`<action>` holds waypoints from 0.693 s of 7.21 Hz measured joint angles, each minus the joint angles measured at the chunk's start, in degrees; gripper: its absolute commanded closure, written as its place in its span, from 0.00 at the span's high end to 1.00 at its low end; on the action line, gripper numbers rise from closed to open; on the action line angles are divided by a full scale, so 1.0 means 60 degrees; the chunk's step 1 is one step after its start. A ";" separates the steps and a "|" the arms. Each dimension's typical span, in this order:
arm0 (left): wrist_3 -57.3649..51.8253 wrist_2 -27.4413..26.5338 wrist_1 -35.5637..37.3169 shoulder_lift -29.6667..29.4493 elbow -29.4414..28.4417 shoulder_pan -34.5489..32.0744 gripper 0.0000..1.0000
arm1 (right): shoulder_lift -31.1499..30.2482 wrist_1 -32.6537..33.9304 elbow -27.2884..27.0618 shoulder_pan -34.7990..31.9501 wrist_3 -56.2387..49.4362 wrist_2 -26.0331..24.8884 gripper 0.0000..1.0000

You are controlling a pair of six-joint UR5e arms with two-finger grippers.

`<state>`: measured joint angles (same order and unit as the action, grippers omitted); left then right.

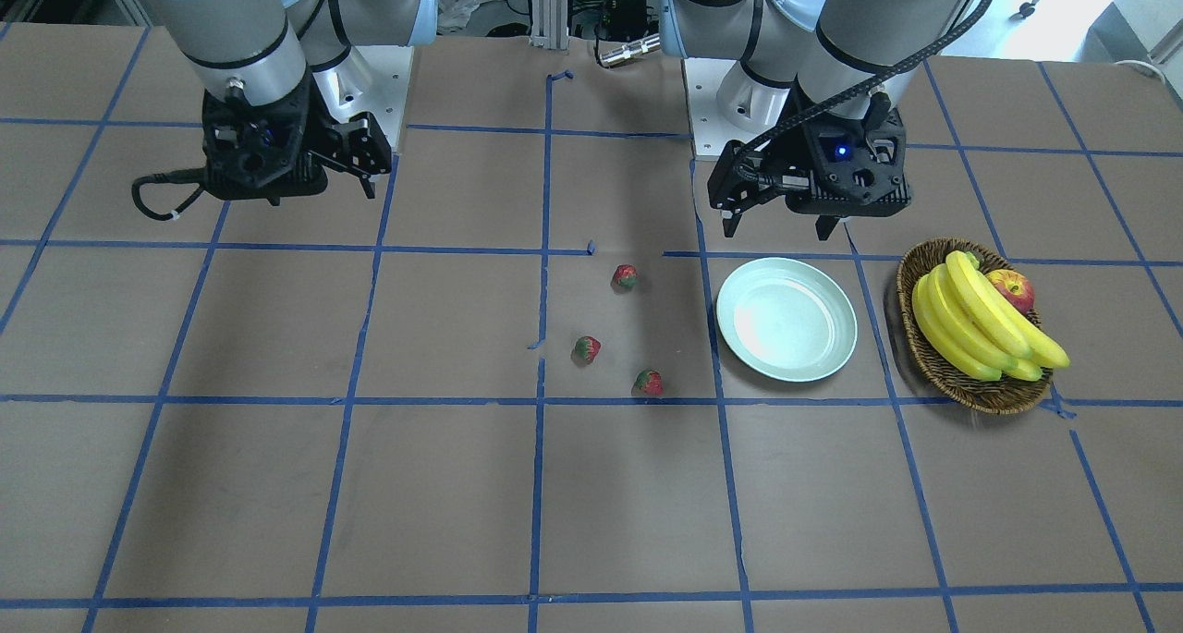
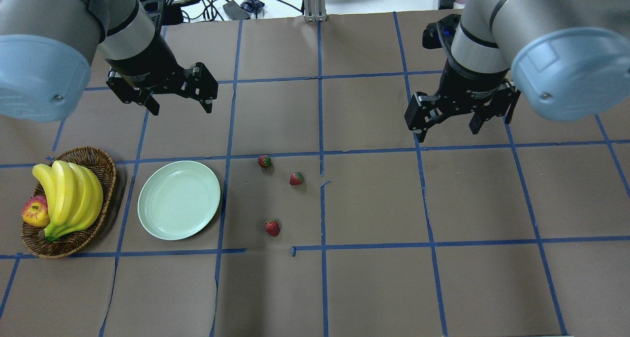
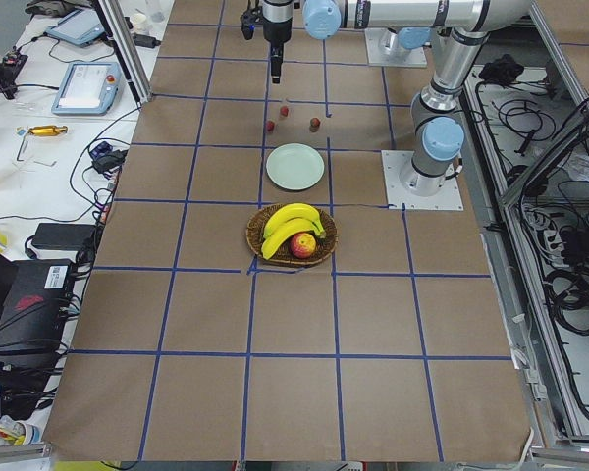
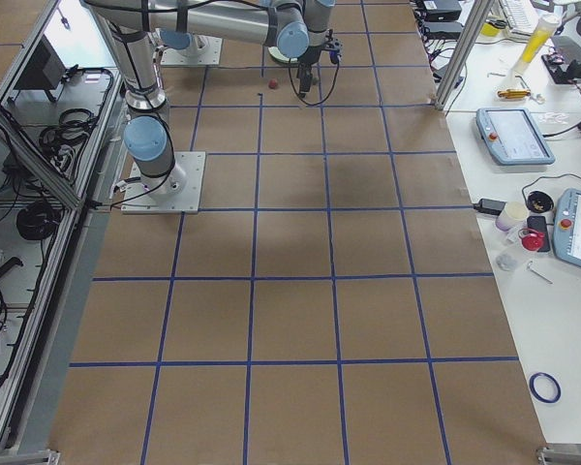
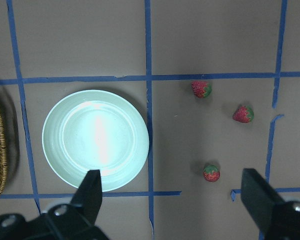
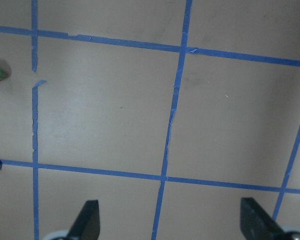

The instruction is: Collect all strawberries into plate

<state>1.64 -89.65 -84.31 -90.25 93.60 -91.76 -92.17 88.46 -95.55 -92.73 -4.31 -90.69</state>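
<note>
Brown paper ruled into squares with blue tape [image 2: 320, 120] covers the table [image 2: 374, 204]. Three strawberries [image 2: 296, 178] lie loose on it just left of centre in the overhead view. The upper strawberry [image 2: 265, 161] has the middle strawberry [image 2: 296, 178] close to its lower right, and the lower strawberry [image 2: 272, 227] sits apart beneath them. None touches the plate [image 2: 178, 199], which sits bare to their left, near but clear of all three. Further left stands a wicker basket [image 2: 109, 172] with bananas [image 2: 69, 194] and an apple [image 2: 34, 211].

The left gripper [image 2: 180, 106] hangs over the table toward the upper left, directly up-frame of the plate, fingers spread wide and holding nothing. The right gripper [image 2: 445, 129] hangs at the upper right, equally wide and bare. The strawberries lie down-frame and to the right of the left gripper, and well to the left of the right one. I judge the left arm nearer both to them and to the plate, so the first pick suits it.
</note>
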 measured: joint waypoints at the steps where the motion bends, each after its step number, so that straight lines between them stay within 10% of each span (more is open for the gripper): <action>1: 0.0010 0.0000 -0.0003 -0.0013 0.0026 0.0000 1.00 | -0.0099 -0.0100 0.0294 0.0076 -0.0078 -0.0034 1.00; 5: 0.0808 0.0125 0.1000 -0.0573 0.0988 -0.0333 0.98 | -0.0162 -0.0192 0.0693 0.0119 -0.0051 -0.0061 1.00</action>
<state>6.49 -88.89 -78.31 -93.69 99.53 -93.76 -93.14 87.31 -91.40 -92.02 -4.61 -91.05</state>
